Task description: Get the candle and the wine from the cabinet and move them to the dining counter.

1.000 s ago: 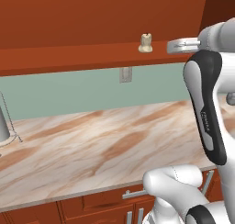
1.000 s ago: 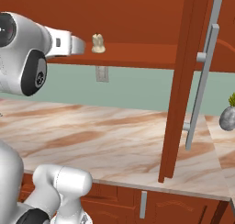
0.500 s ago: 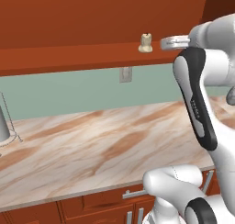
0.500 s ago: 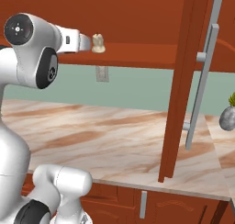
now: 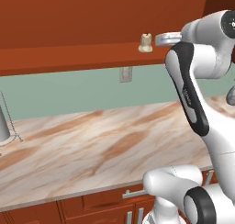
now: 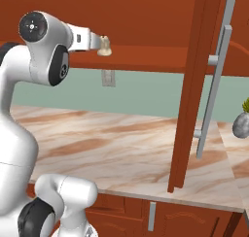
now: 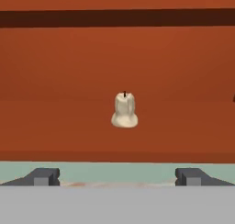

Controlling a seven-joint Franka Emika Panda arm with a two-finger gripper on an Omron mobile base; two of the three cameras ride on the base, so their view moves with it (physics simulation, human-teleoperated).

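Standing upright on the cabinet (image 5: pixel 69 58) shelf, the candle (image 7: pixel 124 109) faces the gripper (image 7: pixel 117 176), whose fingers are spread wide and grip nothing, pointing at it from just short of the shelf. Below lies the marble wall counter (image 5: pixel 92 149); the open cabinet door (image 6: pixel 194 85) hangs at right.

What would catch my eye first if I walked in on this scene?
Probably the big white arm, raised with its open hand pointing at a small cream candle standing alone on the cabinet shelf. Next, the cabinet door swung wide open with its long silver handle, above a marble counter.
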